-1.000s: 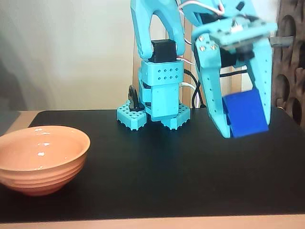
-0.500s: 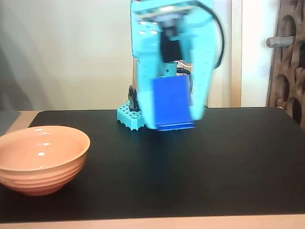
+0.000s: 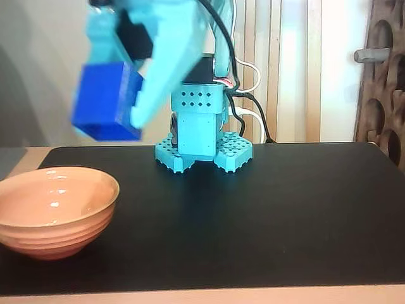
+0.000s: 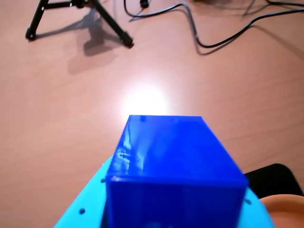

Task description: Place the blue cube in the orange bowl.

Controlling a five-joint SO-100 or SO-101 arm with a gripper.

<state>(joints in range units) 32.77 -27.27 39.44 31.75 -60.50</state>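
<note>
The blue cube (image 3: 106,101) hangs in the air, held between the turquoise fingers of my gripper (image 3: 111,123), which is shut on it. It is blurred by motion and sits above and slightly right of the orange bowl (image 3: 54,209), which rests at the left end of the black mat. In the wrist view the blue cube (image 4: 173,173) fills the lower middle, with a turquoise finger (image 4: 83,213) beneath it and a sliver of the orange bowl (image 4: 285,213) at the bottom right corner.
The arm's turquoise base (image 3: 202,136) stands at the back of the black mat (image 3: 272,221), with cables (image 3: 247,107) behind it. In the wrist view a tripod leg (image 4: 111,26) and cables (image 4: 223,33) lie on the wooden table top.
The gripper has swung from the right side of the mat across the middle to the left, carrying the blue cube higher and toward the bowl. The bowl has not moved.
</note>
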